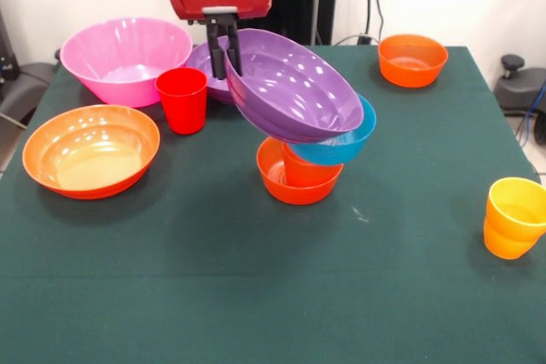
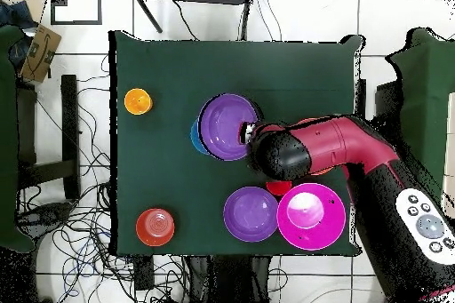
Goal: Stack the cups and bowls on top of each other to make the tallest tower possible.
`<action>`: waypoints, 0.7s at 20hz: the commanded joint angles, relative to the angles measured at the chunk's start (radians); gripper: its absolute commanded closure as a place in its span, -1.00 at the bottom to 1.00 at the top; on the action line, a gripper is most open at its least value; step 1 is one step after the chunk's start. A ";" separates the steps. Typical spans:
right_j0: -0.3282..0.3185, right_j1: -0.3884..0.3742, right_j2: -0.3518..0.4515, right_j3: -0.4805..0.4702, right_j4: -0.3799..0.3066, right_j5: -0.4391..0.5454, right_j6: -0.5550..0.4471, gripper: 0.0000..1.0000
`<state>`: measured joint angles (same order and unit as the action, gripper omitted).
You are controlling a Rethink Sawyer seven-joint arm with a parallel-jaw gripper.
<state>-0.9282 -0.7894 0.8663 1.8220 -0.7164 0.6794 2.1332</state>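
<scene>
The tower stands mid-table: a small orange bowl [image 1: 281, 183] holds an orange cup [image 1: 309, 171], with a blue bowl [image 1: 348, 146] tilted on it. A wide purple bowl [image 1: 294, 87] is held over it, tipped steeply with its rim raised toward the robot. My gripper [image 1: 225, 55] is shut on that raised rim, one finger on each side. In the overhead view the purple bowl [image 2: 227, 126] covers the pile except a sliver of the blue bowl [image 2: 195, 136], and my gripper [image 2: 251, 131] is at its edge.
A red cup [image 1: 182, 100], a large pink bowl [image 1: 126, 57] and a second purple bowl [image 1: 203, 62] sit close behind the tower. A large orange bowl [image 1: 90, 149] is at the left. A small orange bowl [image 1: 413, 59] and a yellow-orange cup [image 1: 514, 217] are at the right.
</scene>
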 commanded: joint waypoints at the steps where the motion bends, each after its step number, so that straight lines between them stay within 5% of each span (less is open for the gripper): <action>1: -0.015 0.016 0.021 0.002 0.012 0.185 -0.354 1.00; 14: -0.026 0.024 0.046 -0.010 0.063 0.251 -0.382 1.00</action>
<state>-0.9526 -0.7894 0.8836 1.8220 -0.6595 0.8382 2.0528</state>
